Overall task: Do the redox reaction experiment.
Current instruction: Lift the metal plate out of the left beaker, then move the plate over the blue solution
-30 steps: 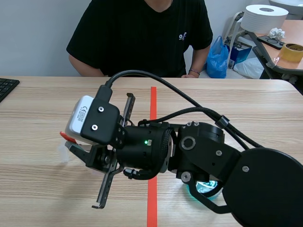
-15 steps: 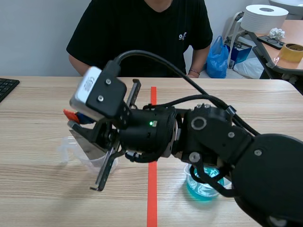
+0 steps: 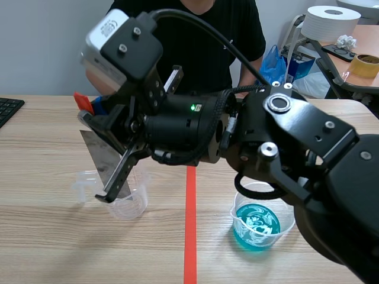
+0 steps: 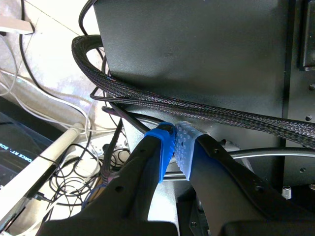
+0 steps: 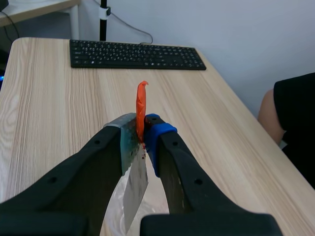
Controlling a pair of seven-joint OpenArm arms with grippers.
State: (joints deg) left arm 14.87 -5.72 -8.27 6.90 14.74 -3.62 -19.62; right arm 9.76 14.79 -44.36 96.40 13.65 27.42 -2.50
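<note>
A: Why is the right claw (image 5: pixel 143 137) pinching the grey metal sheet (image 5: pixel 133 189) by its orange-red tab (image 5: pixel 141 105)?
B: Likely for dipping: it hangs over the clear plastic beaker (image 3: pixel 127 204). Left claw (image 4: pixel 174 145) is pressed together, empty.

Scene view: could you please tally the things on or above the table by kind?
Clear beaker: 2 (empty beaker, beaker of blue liquid)
Metal sheet: 1 (in the right gripper)
Keyboard: 1
Total: 4
</note>
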